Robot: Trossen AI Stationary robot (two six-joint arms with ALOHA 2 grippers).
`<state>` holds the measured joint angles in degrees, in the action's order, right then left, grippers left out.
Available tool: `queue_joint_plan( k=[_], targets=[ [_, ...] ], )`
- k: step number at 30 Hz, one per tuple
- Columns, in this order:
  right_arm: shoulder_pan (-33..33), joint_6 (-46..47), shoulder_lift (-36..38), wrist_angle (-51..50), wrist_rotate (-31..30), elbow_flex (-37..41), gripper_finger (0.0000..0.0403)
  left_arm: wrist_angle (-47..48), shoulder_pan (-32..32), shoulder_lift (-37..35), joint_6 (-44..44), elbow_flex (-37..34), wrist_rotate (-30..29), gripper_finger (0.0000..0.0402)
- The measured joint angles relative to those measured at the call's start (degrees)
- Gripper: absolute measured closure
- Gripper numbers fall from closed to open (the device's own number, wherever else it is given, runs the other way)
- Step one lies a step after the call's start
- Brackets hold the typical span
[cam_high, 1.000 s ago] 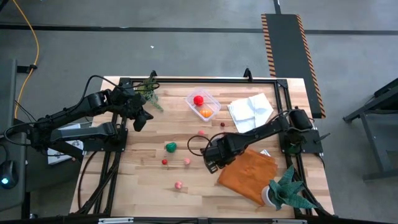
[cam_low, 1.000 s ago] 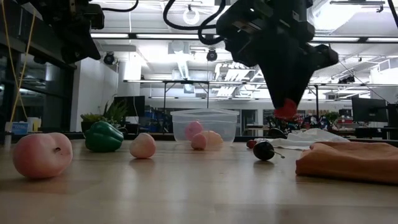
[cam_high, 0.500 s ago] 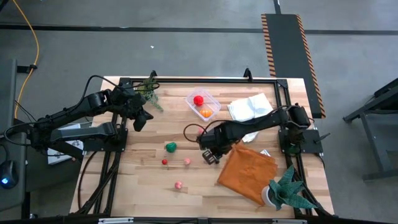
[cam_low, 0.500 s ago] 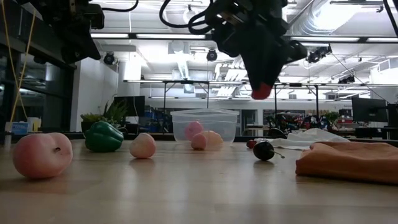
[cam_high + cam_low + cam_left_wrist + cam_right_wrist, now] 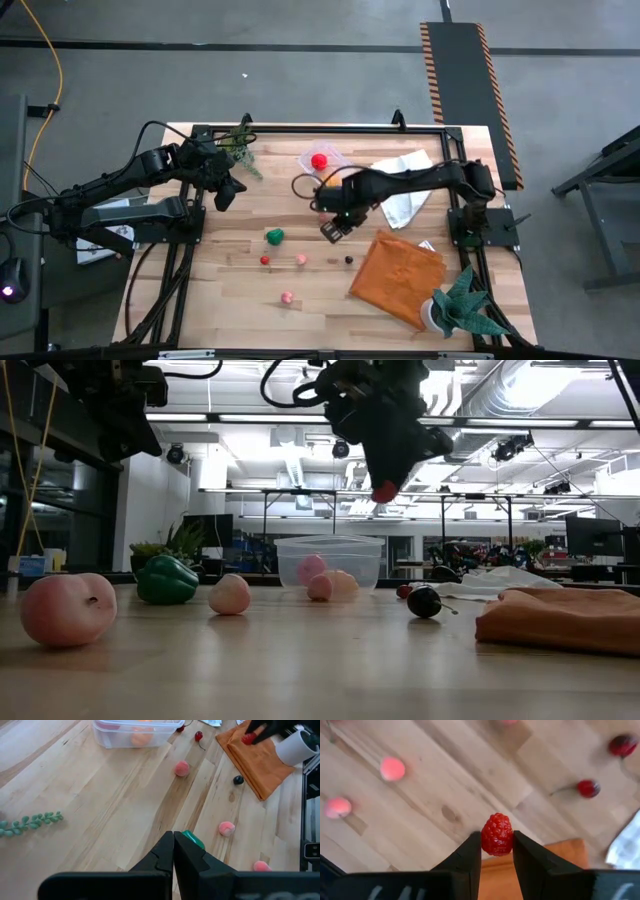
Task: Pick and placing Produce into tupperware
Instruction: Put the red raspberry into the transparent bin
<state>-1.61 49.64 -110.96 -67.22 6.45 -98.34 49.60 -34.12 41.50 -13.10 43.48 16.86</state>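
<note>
The clear tupperware (image 5: 306, 157) (image 5: 330, 564) stands near the table's far edge with a red and an orange piece in it. My right gripper (image 5: 332, 226) (image 5: 385, 488) hangs above the table, just near of the tupperware, shut on a red raspberry (image 5: 497, 834). Loose on the wood lie a green pepper (image 5: 273, 236), a peach (image 5: 68, 608), small pink and red pieces (image 5: 300, 259) and a dark cherry (image 5: 424, 601). My left gripper (image 5: 228, 195) (image 5: 173, 851) waits shut at the table's left. My right gripper pinches the raspberry's two opposite sides (image 5: 497, 842) between its fingers (image 5: 472, 851). The fingers point down from above. The raspberry is lifted clear of the table and shows at the fingers' free ends (image 5: 384, 491) in the low view.
An orange cloth (image 5: 396, 268) covers the near right of the table and a white cloth (image 5: 402, 187) lies right of the tupperware. A potted plant (image 5: 460, 306) stands at the near right corner, and a green sprig (image 5: 242, 152) lies by the left arm.
My right gripper has carried the raspberry from beside the orange cloth's edge toward the far edge and the tupperware, rising as it went. It has stayed shut on the raspberry. A dark piece now shows on the wood where the gripper was.
</note>
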Motion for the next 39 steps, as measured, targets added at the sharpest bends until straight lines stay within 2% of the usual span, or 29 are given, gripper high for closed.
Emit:
queue_joint_plan(
  k=[19,27,39],
  targets=[
    [14.80,-15.33,0.00,-1.59,-1.83,-8.79,0.0320,-0.02,0.00,0.00,-0.03,0.00,-1.71,0.0401],
    [19.85,-21.67,0.00,-1.56,-1.83,-9.32,0.0320,-0.02,0.01,0.01,-0.65,0.00,-2.12,0.0401],
    [23.94,-29.82,0.00,-0.94,-0.19,-9.32,0.0320,-0.22,-0.01,0.00,-4.11,0.00,-3.12,0.0401]
  ],
)
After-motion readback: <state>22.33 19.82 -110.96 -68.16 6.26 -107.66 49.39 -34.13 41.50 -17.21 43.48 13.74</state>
